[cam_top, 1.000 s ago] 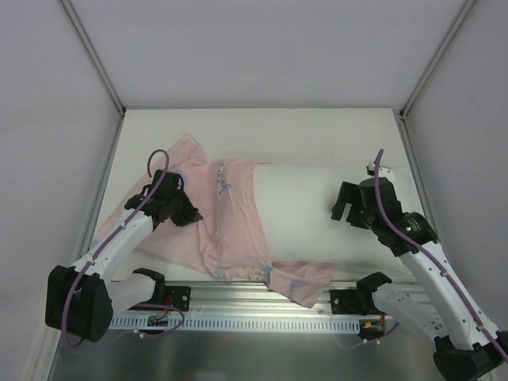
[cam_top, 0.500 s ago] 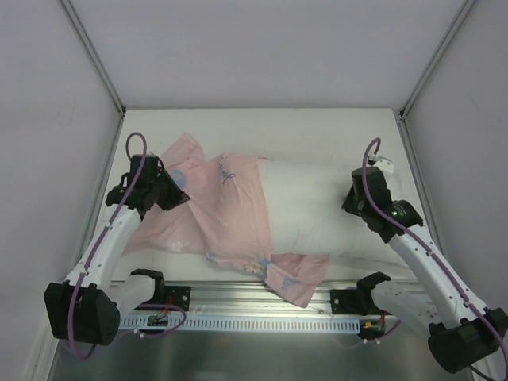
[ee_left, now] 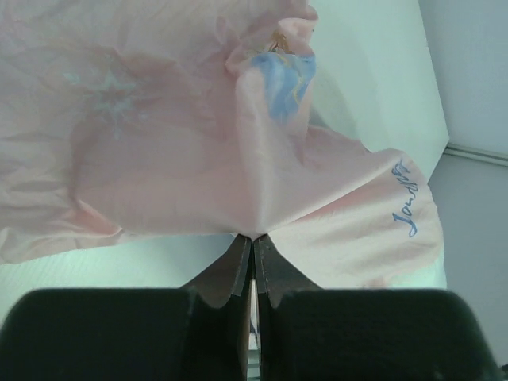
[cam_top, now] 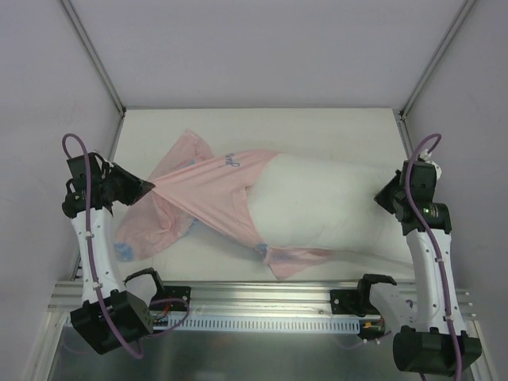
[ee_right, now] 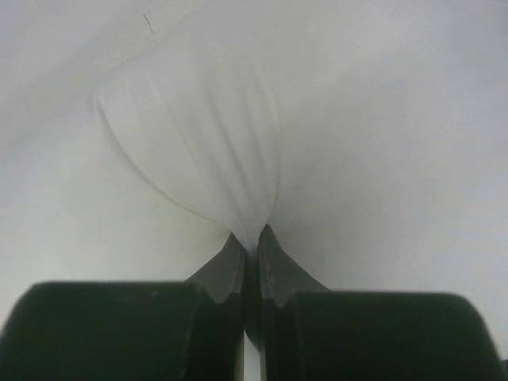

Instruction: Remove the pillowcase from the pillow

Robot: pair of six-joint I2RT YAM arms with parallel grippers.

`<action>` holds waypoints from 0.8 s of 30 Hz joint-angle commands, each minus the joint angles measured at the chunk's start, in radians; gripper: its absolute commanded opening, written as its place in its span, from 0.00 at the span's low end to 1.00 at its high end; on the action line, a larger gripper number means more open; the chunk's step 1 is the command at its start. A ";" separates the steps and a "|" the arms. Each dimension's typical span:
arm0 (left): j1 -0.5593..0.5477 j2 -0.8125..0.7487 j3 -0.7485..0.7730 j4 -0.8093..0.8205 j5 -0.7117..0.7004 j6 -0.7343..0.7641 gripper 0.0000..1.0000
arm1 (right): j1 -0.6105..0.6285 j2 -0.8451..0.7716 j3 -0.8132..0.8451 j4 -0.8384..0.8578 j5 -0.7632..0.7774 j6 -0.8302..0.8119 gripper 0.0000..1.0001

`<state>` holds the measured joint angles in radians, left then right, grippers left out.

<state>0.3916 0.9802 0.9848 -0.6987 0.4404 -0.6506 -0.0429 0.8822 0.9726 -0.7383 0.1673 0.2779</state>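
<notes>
- 2 arms now spread wide vs 1 s ago: left gripper sits out at the left edge of the table, was over the pillowcase nearer centre. Right gripper sits near the right edge, was over the right end of the pillow.
- Left fingers: pinched shut on a fold of pillowcase, pink fabric fanning out from the tips.
- Right fingers: spread 1 s ago, now closed on a pleated tuft of the pillow's white cloth.
- Pillowcase: was slack & rumpled over pillow's left half; now drawn taut in a ridge toward left gripper, one flap trailing at near edge.
- Pillow: lies across table centre, long side left-right; more white bared than before, left end inside pillowcase.
- Writing: 1 blue cursive word on the pink, begins "Jo", rest illegible; blue printed patches elsewhere.
</notes>
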 commanded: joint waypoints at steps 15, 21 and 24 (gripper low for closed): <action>0.202 0.068 0.187 0.018 -0.031 0.035 0.00 | -0.230 -0.213 0.291 -0.122 -0.062 -0.071 0.01; 0.224 0.061 0.199 0.004 -0.046 0.037 0.00 | -0.232 -0.189 0.262 -0.125 0.011 -0.082 0.01; 0.234 0.075 0.190 0.004 -0.045 0.034 0.00 | -0.230 -0.163 0.206 -0.093 0.018 -0.072 0.01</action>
<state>0.5854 1.0542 1.1343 -0.7677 0.5053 -0.6392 -0.2474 0.6910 1.1877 -0.9764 0.0326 0.2188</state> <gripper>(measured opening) 0.006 0.047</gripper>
